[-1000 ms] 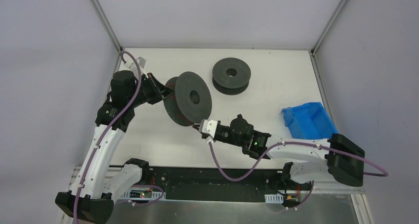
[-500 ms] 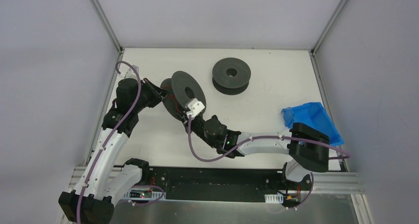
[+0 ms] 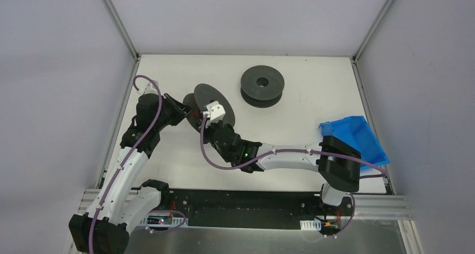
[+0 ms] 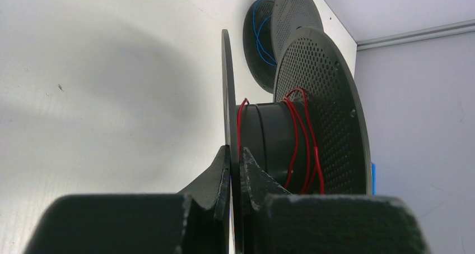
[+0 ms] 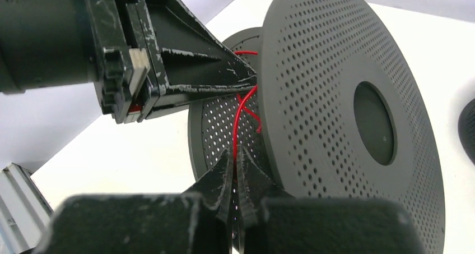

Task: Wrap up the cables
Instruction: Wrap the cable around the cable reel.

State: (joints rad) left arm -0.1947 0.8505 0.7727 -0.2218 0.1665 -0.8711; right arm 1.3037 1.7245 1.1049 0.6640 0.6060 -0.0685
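A dark grey perforated spool (image 3: 210, 104) is held up on edge, tilted, over the table's left middle. My left gripper (image 4: 234, 150) is shut on its thin near flange (image 4: 226, 86). A thin red cable (image 4: 297, 136) lies in a few loose turns round the spool's core. My right gripper (image 5: 236, 153) is shut on that red cable (image 5: 238, 122), right at the gap between the two flanges. The cable runs up from it toward the left gripper's fingers (image 5: 190, 69). A second spool (image 3: 262, 86) lies flat behind, with a thin blue cable (image 4: 263, 35) wound on it.
A blue bin (image 3: 353, 136) sits at the right edge of the table. The right arm's purple cord (image 3: 210, 158) loops low over the table in front of the held spool. Frame posts and grey walls close the back and both sides.
The right arm has swung left and forward, from below the spool up to its front, with the red cable in its jaws. The left arm and spool have shifted slightly.
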